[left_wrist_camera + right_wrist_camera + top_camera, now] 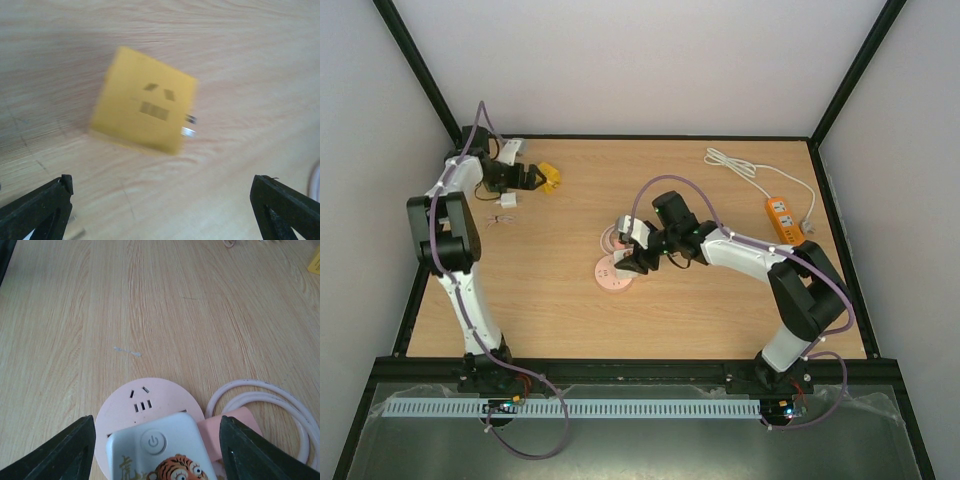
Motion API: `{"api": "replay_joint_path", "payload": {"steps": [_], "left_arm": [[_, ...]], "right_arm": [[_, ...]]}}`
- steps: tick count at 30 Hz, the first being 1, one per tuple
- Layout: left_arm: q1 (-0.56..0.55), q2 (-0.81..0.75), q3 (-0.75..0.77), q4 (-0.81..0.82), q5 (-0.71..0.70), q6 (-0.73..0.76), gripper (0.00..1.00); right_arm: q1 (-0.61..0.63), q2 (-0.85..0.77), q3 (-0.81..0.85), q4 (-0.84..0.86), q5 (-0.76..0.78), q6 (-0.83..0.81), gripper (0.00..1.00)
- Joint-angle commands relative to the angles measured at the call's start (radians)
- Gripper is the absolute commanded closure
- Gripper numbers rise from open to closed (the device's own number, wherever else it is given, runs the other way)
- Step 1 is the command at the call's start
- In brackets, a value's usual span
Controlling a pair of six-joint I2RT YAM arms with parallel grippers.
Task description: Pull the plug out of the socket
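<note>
Both hold nothing: left tool point(161, 184) gapes wide, yellow plug point(145, 107) just ahead; right tool point(156, 421), part-open, straddles the white block point(155, 442) on the pink socket point(150, 392).

Top camera overlooks the whole table point(720, 310); each wrist camera closely views part of it

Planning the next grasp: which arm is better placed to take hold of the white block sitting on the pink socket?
Right. The right gripper straddles the white block on the pink socket, jaws open either side. The left gripper hangs open over the yellow cube, far off to the left.
</note>
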Motion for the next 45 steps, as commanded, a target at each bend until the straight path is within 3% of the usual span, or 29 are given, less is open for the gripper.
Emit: {"api": "replay_joint_path", "payload": {"steps": [1,6,11,15,21,25,32,45], "left_arm": [[-0.078,-0.207,-0.182,-0.065,0.042,0.318,0.01],[-0.174,-0.338,-0.371,-0.072,0.087,0.440,0.01],[-0.303,-0.467,-0.529,0.029,0.092,0.474,0.01],[-0.410,-0.466,-0.548,0.041,0.001,0.496,0.04],[-0.418,-0.452,-0.588,0.064,-0.050,0.532,0.10],[-0.435,-0.455,-0.675,0.109,-0.138,0.602,0.22],[-0.490,-0.447,-0.762,0.163,-0.154,0.639,0.43],[-0.732,-0.467,-0.802,0.254,-0.048,0.504,0.54]], "right_arm": [[-0.015,-0.059,-0.043,-0.026,0.000,-0.013,0.23],[-0.039,-0.072,-0.079,-0.044,0.002,-0.037,0.12],[-0.121,-0.067,-0.124,-0.018,-0.074,-0.034,0.10],[-0.125,-0.058,-0.135,0.011,-0.038,0.045,0.10],[-0.084,-0.105,-0.194,0.025,-0.009,0.205,0.06],[-0.073,-0.129,-0.244,0.053,-0.015,0.292,0.04],[-0.072,-0.138,-0.290,0.107,0.057,0.360,0.02],[-0.072,-0.183,-0.312,0.104,0.109,0.391,0.00]]}}
